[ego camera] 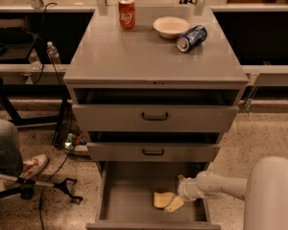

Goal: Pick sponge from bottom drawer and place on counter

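Observation:
The bottom drawer point(129, 202) is pulled open at the foot of the grey cabinet. The pale yellow sponge point(162, 199) lies on its floor, right of the middle. My cream gripper point(175, 204) reaches in from the right, low in the drawer, right against the sponge's right side. It is open and does not hold the sponge. My white arm point(221, 187) runs from the lower right corner over the drawer's right wall. The counter point(134, 56) is the flat grey cabinet top.
On the counter stand a red soda can point(126, 13), a white bowl point(171, 27) and a blue can on its side point(192, 38). The two upper drawers point(154, 117) are slightly open. A person's leg and shoe point(19, 164) and a black stand are on the floor at left.

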### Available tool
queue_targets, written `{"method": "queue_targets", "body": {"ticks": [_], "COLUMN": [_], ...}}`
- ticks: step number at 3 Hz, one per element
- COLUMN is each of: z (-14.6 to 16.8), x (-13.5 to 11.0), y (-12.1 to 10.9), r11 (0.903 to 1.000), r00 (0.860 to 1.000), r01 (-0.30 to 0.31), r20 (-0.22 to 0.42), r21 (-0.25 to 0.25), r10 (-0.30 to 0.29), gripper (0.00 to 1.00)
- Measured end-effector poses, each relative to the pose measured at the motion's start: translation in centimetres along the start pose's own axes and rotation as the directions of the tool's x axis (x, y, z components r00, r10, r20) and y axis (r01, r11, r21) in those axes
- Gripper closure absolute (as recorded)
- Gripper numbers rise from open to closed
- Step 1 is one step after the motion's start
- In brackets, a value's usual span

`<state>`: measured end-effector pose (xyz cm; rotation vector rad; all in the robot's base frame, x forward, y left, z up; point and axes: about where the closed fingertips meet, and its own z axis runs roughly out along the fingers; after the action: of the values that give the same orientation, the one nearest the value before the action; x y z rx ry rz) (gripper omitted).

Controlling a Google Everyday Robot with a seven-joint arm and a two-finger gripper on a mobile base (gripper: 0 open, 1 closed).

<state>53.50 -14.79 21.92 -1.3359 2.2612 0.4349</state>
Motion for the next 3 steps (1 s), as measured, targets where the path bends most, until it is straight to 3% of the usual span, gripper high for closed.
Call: {"method": "queue_targets", "body": {"ticks": [3], "z": [5.9], "x": [2.2], "y": [-0.2], "r11": [0.9952], "r00": [0.995], "r01": [0.085], "r20": [-0.043], "r21": [-0.047], "r10": [-0.088], "gripper": [0.00]}}
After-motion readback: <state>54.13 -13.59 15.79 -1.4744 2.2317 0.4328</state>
